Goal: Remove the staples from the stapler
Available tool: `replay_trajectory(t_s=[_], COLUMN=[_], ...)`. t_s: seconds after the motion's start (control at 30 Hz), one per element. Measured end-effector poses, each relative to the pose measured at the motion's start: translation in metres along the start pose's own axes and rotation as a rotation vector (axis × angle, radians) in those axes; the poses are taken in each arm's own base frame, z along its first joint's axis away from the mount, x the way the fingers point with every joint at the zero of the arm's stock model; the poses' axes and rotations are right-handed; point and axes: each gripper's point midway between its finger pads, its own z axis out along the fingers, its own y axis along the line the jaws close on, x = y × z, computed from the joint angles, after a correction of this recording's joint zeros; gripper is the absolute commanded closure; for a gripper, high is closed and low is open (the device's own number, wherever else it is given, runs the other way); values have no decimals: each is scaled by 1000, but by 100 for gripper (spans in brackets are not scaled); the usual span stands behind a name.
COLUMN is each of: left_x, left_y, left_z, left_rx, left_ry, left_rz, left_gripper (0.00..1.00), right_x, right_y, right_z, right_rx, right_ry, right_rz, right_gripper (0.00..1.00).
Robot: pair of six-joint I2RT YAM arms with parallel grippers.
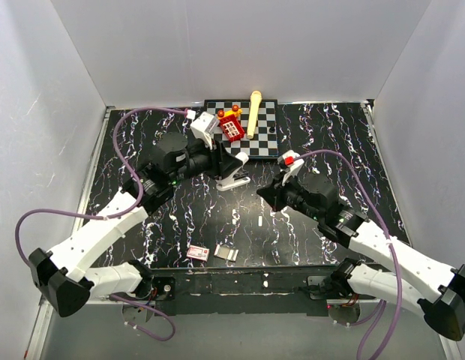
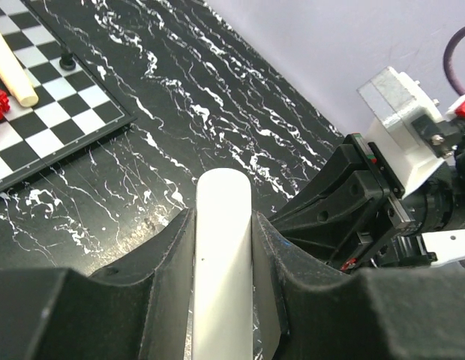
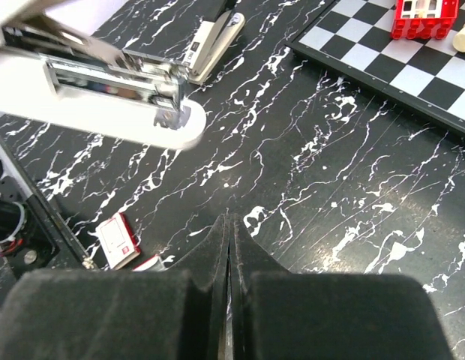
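Left gripper (image 2: 223, 225) is clamped on the slim white-and-silver metal stapler (image 3: 105, 75), upper left, right wrist view; judged rigid, light; mid-body hold advised.

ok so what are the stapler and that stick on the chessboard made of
The stapler: its long arm looks like smooth white plastic, matte with a rounded end, and the rail on it looks like polished metal, given the bright mirror-like glints. The stick on the chessboard: cream, matte, rounded ends; wood or plastic, cannot tell which.
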Motion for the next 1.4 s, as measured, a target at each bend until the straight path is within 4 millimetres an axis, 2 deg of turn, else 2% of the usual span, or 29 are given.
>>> replay_trajectory(t_s=[0.13, 0.27, 0.43, 0.63, 0.87, 1.07, 1.4], left_x=[-15, -22, -12, 0, -9, 1, 7], left_y=[-9, -14, -17, -27, -51, -64, -84], left_z=[-14, -19, -16, -18, -34, -38, -52], left_rx=[14, 29, 58, 120, 235, 323, 472], left_ry=[-53, -84, -65, -29, -46, -14, -2], left_rz=[3, -16, -57, -97, -82, -67, 9], left_gripper=[100, 100, 100, 100, 100, 100, 100], right_x=[-1, 5, 6, -4, -18, -45, -59], right_y=[8, 18, 33, 49, 56, 66, 88], right_z=[-10, -8, -3, -4, -9, -25, -49], right_rx=[-33, -82, -158, -238, -270, -304, -414], right_ry=[4, 27, 35, 10, -12, -55, -4], right_rz=[27, 77, 144, 172, 152, 86, -10], right_gripper=[99, 99, 99, 99, 99, 99, 99])
